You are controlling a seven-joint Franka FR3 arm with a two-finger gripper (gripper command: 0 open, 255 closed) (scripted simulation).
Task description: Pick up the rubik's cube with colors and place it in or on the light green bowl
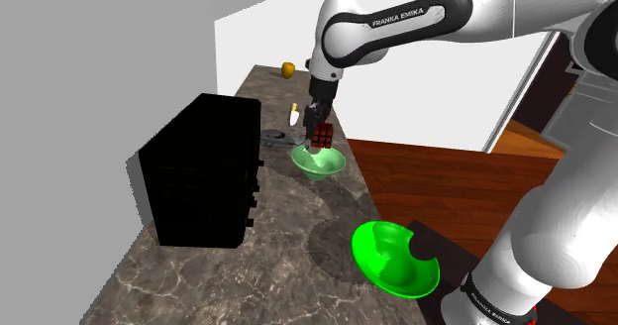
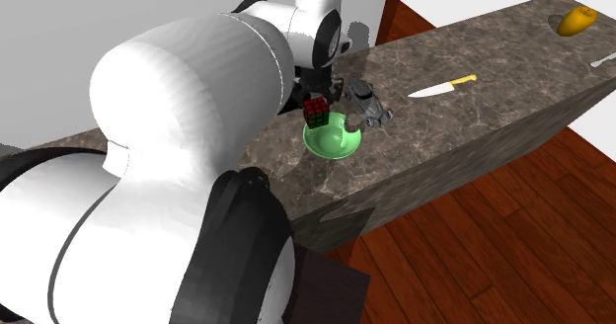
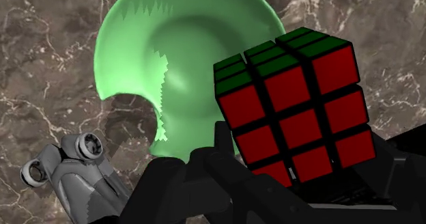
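Observation:
A Rubik's cube (image 1: 323, 135) with red and green faces hangs just above the light green bowl (image 1: 331, 164), and my gripper (image 1: 320, 125) is shut on it. In the second exterior view the cube (image 2: 316, 111) sits over the bowl's (image 2: 336, 142) far rim, in plain sight. Seen from the wrist, the black fingers (image 3: 225, 164) clasp the cube (image 3: 293, 113) on both sides, with the bowl (image 3: 136, 59) below and beyond it on the marble counter.
A grey toy car (image 1: 274, 138) lies right beside the bowl. A tall black box (image 1: 203, 169) stands at the shoulder view's left. A bright green bowl (image 1: 394, 259) sits near the stand. A knife (image 2: 442, 86) and a yellow fruit (image 2: 577, 21) lie farther along the counter.

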